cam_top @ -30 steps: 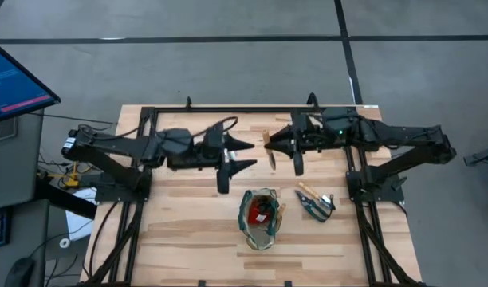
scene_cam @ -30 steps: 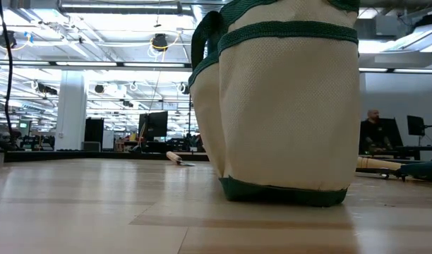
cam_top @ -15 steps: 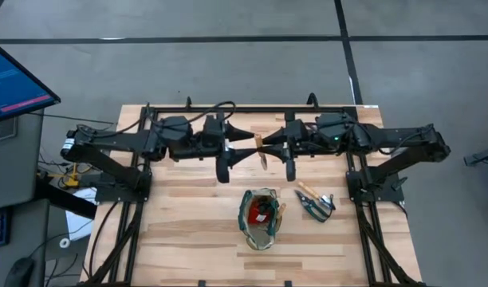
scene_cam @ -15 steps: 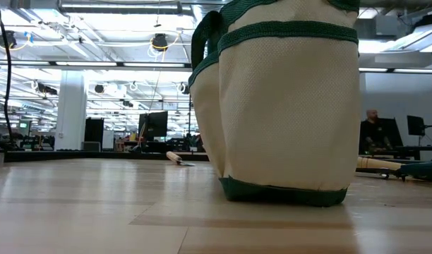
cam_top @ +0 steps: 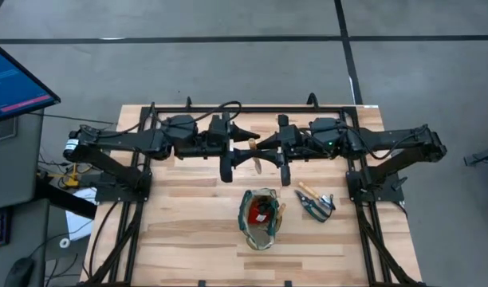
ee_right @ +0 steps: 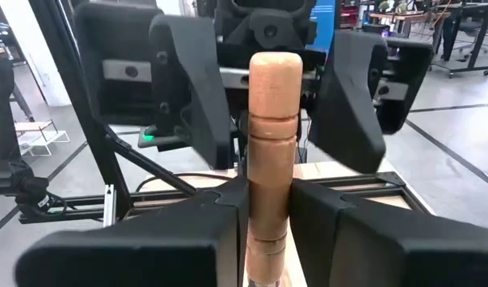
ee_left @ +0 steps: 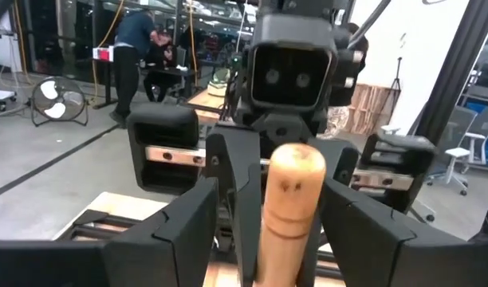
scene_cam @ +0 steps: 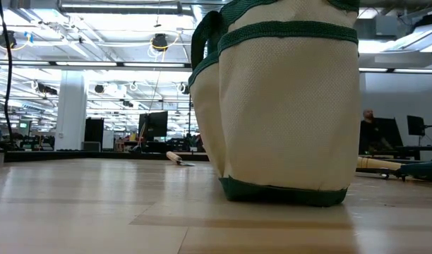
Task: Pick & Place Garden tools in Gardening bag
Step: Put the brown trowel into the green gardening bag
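Your right gripper (cam_top: 265,153) is pinched on a wooden-handled tool (cam_top: 257,157), holding it in the air above the far middle of the table (cam_top: 188,231). In the right wrist view the pale handle (ee_right: 269,159) stands upright, clamped between that arm's two dark fingers (ee_right: 212,231).

Directly facing it, your left gripper (cam_top: 242,151) has its fingers spread wide, one on each side of the same handle. In the left wrist view the rounded handle end (ee_left: 290,199) sits in the gap between the left fingers (ee_left: 180,231); you cannot tell whether they touch the wood. The two grippers are nose to nose, each blocking the other's way forward.

Nearer the table's front edge than both grippers stands the gardening bag (cam_top: 260,218), upright and open, with a small red object (cam_top: 257,212) showing inside. Just beside the bag, on the right arm's side, the pruning shears (cam_top: 314,202) lie flat on the wood, well apart from both grippers.

In the low view the bag (scene_cam: 283,106) fills much of the frame, hiding the grippers; a second wooden handle (scene_cam: 175,157) lies on the table behind it.
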